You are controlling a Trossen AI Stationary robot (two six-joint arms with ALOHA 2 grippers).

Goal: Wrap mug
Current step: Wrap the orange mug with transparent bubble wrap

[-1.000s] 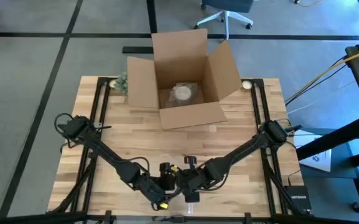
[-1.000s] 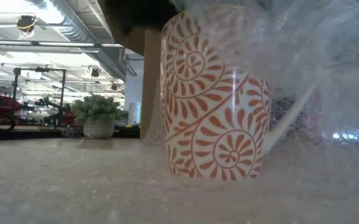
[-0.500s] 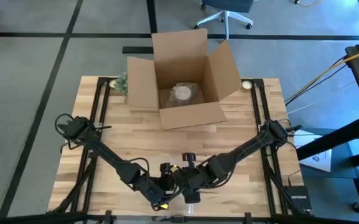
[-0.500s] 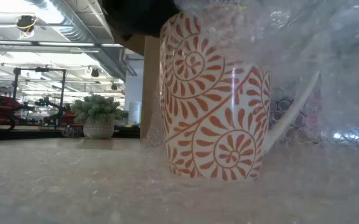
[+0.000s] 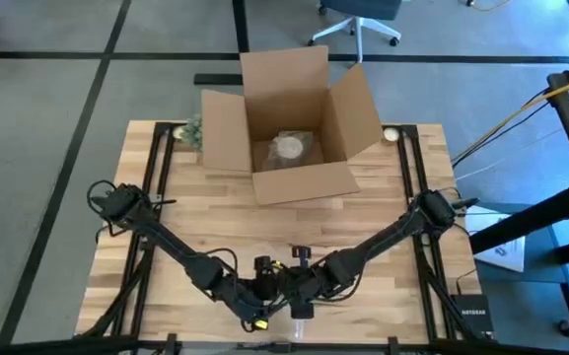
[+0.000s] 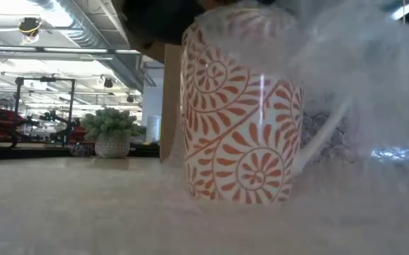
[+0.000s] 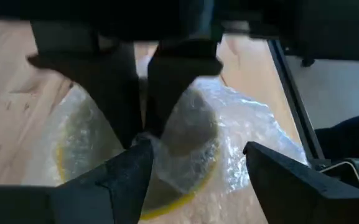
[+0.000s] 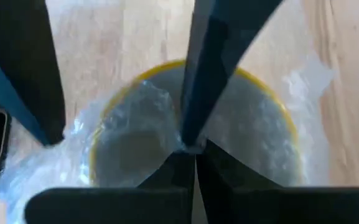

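Looking down from the high view, you can see both arms reaching in to the near middle of the table (image 5: 363, 212), where the left gripper (image 5: 262, 293) and the right gripper (image 5: 297, 287) meet almost touching over the mug (image 5: 303, 312). That mug stands upright at the near edge of the table, on and partly inside a sheet of clear bubble wrap (image 6: 374, 106); from the low view you see its white wall with orange spiral and leaf patterning (image 6: 241, 113), its handle behind the film on the side away from the plant, and the wrap drawn up over the rim. In the right wrist view your right gripper (image 8: 195, 152) has its two fingers pressed together with no gap, pinching the bubble wrap (image 8: 135, 124) right over the mug's yellow-rimmed mouth (image 8: 185, 118). In the left wrist view your left gripper (image 7: 195, 165) has its fingers (image 7: 114, 180) spread wide, with nothing between them, hovering just above the wrapped mug (image 7: 185, 143), while the other arm's closed fingers come down into the film in front of it. Farther back on the table an open cardboard box (image 5: 289, 123) holds an already wrapped bundle (image 5: 289, 148), and a small potted plant (image 6: 110, 131) sits near the box's far left corner.
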